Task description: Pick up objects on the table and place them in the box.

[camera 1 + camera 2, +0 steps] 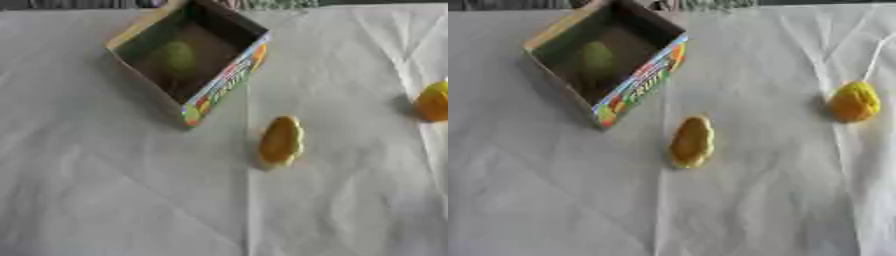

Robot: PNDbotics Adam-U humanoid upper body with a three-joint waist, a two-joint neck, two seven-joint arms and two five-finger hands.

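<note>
A cardboard box (636, 82) with a bright, colourful side is seen at the far left of a table covered in white cloth (553, 200). The box is open at the top and turned at an angle. A green, roundish thing (597, 57) lies inside it. A long yellow thing (692, 141) lies on the cloth just in front of the box. A rounder yellow thing (854, 101) lies well apart from it, over at the right. No robot hand is seen, so nothing can be told about the fingers.
</note>
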